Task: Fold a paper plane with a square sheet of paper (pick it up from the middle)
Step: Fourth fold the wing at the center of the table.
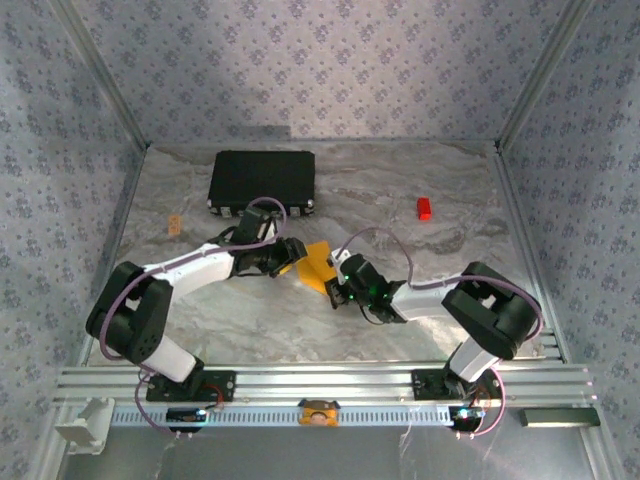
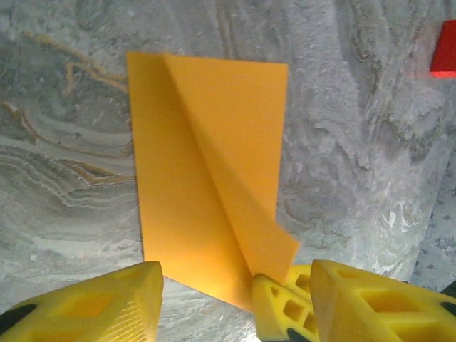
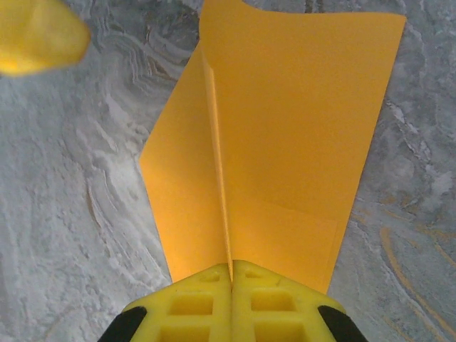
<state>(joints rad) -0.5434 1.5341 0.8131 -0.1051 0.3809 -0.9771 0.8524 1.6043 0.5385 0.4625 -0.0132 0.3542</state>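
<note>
Right wrist view: right pincer clenched on the creased orange paper sheet. Left pincer stands released, fingers apart, just beside it.

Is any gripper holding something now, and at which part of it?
The right gripper pinches the orange paper at one edge, on the raised crease. The left gripper is open and holds nothing.

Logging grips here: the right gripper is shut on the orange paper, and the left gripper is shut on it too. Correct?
No. The left wrist view shows the left gripper open, its jaws apart. The right gripper is shut on the orange paper.
</note>
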